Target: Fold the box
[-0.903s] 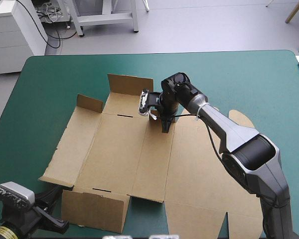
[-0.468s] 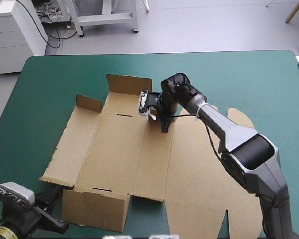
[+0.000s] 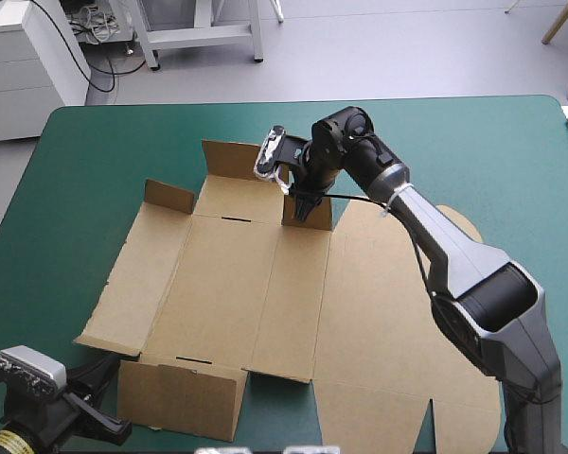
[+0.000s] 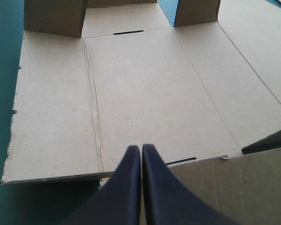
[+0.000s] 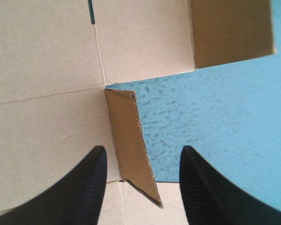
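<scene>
The brown box (image 3: 265,293) lies as a mostly flat cut sheet in the middle of the teal-green table. Its far flaps (image 3: 246,159) and a near flap (image 3: 180,397) are tilted up. My right gripper (image 3: 306,194) (image 5: 143,151) hovers open at the sheet's far edge, and a small raised flap (image 3: 309,216) (image 5: 131,140) stands between its fingers without touching either. At the table's near left corner my left gripper (image 3: 104,421) (image 4: 141,148) is shut and holds nothing. It points over the near flap (image 4: 234,183) toward the sheet's middle panel (image 4: 150,93).
The box's broad lid panel with rounded tabs (image 3: 459,227) spreads out under the right arm toward the near right. Bare teal-green cover (image 3: 473,151) shows along the far and right sides of the table.
My right gripper has risen and shifted toward the table's far edge. The small flap under it now stands more upright. The left arm has not moved.
</scene>
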### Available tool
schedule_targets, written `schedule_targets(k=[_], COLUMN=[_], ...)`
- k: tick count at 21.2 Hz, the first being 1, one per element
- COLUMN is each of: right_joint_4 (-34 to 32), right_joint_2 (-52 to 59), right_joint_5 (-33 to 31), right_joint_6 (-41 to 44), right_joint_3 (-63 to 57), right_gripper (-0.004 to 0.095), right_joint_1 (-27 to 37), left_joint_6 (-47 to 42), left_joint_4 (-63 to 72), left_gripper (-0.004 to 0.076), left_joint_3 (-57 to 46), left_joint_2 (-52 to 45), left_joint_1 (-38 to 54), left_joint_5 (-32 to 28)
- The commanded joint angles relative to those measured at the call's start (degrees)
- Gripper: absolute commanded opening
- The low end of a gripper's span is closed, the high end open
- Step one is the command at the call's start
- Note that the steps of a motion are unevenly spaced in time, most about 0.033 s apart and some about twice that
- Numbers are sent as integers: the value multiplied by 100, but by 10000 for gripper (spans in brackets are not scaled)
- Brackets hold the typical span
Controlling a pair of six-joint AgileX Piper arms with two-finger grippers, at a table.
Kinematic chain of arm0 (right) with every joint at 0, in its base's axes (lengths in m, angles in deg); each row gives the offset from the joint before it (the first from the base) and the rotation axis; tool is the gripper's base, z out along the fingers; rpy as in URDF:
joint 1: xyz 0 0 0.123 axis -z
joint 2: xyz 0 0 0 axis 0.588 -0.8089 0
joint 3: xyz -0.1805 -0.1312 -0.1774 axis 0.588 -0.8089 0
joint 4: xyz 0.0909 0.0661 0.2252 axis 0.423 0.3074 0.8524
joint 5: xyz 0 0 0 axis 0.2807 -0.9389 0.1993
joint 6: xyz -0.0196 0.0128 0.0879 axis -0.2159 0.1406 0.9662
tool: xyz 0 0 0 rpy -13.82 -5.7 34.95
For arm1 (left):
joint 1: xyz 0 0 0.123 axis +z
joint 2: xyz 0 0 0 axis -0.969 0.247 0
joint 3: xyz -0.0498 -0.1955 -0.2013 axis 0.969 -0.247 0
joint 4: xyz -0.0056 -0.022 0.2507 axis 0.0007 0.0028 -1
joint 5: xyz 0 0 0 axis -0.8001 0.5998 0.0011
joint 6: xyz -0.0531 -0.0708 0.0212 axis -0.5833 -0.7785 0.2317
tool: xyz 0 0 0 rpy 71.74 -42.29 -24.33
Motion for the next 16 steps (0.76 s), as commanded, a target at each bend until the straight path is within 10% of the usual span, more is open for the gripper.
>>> schedule_targets(k=[1, 4, 8, 16], right_joint_4=[-76, -397, -655, -979], right_joint_2=[779, 1290, 2070, 4518], right_joint_5=[111, 111, 111, 221], right_joint_6=[624, 1197, 2141, 2758], right_joint_3=[208, 208, -3, -2659], right_gripper=[452, 361, -16, -22], right_joint_1=[28, 28, 28, 28], left_joint_6=[-16, -16, -28, -28], left_joint_4=[87, 99, 99, 99], left_gripper=[-8, -8, -8, -8], left_joint_3=[115, 115, 115, 115], left_joint_2=[80, 80, 80, 80], left_joint_1=[-8, -8, -8, -8], left_joint_5=[-404, -404, -404, -404])
